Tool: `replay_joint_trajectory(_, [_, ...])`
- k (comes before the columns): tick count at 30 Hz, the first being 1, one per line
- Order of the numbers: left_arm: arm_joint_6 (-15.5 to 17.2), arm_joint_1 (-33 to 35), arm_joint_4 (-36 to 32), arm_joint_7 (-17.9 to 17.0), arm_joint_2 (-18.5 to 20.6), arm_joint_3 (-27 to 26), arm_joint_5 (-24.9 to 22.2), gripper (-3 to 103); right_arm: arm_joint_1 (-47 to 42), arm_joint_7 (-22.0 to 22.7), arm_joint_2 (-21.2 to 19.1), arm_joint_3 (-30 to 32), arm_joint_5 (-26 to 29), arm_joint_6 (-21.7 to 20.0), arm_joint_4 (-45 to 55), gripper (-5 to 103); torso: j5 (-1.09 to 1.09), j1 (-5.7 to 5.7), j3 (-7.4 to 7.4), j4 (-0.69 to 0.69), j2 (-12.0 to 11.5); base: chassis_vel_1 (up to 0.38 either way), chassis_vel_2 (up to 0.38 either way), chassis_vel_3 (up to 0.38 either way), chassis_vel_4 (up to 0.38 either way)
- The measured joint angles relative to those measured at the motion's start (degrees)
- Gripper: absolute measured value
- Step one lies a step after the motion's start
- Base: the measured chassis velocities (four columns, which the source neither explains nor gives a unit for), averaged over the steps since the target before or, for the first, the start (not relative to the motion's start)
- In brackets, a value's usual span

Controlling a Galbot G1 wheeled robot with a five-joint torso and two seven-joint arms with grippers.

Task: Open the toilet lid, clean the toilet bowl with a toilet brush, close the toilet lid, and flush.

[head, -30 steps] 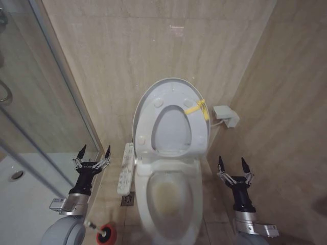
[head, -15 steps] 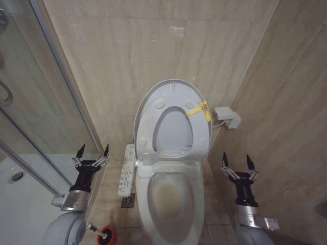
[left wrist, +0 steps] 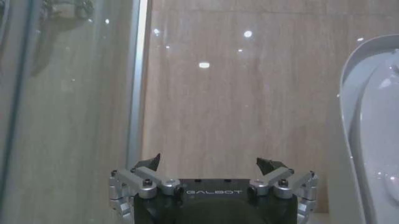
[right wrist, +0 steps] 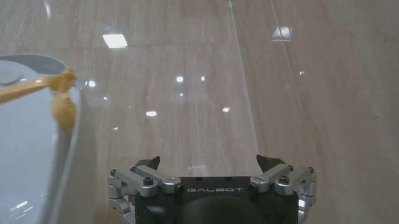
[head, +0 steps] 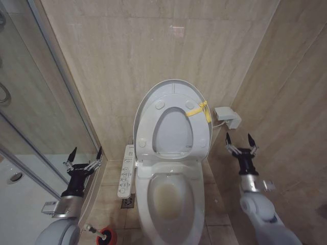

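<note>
White toilet lid (head: 172, 120) beside right gripper (head: 240, 140)

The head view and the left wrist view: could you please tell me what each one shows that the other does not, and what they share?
Head view alone: the toilet bowl with its stain, the toilet brush on the floor, and the right gripper, open beside the toilet lid. Left wrist view alone: the left gripper's open fingers close up. Both: the raised lid, the left gripper, the glass partition.

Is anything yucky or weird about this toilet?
Yes. The white ceramic toilet bowl has a yellowish stain inside at the bottom. A yellow tag is tied on the raised glossy white toilet lid. Nothing looks spilled or broken.
</note>
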Motion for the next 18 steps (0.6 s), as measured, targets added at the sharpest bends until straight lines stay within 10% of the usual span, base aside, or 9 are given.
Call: replay_joint_trajectory(18, [-0.2,5.8,-5.4,0.1,-0.1,-4.8,-0.9,100,18.4,-5.5,-0.5,-8.1,3.2,0.2,-16.3,100,-0.02,0.0,0.0,-0.01,0.0,0.0,0.0,0.0,0.0])
